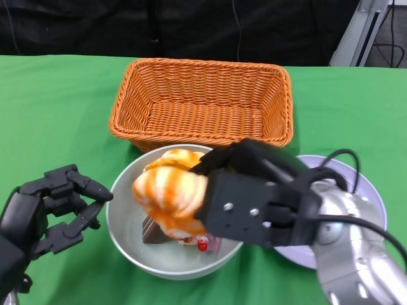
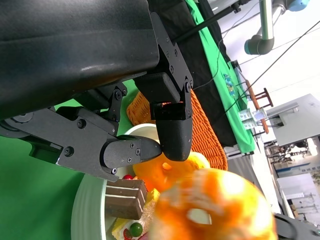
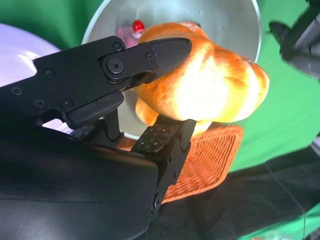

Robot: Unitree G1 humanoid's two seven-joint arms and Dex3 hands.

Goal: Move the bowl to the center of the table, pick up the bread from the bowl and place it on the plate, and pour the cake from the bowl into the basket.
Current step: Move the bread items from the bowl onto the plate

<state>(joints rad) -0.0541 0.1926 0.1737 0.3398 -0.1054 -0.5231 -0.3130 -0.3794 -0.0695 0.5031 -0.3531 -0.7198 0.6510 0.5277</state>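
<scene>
only the left wrist view shows the cake (image 2: 125,200) clearly in the bowl (image 2: 82,210). the right hand (image 1: 254,197) grasps the bread (image 1: 170,194) above that bowl; the left hand (image 1: 51,210) hangs closed beside it.

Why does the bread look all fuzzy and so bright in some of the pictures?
In the left wrist view the bread is smeared with blur, probably very near the lens. In the right wrist view glare washes its middle almost white. In the head view it is only slightly soft in the right robot hand, and the basket is sharp.
</scene>
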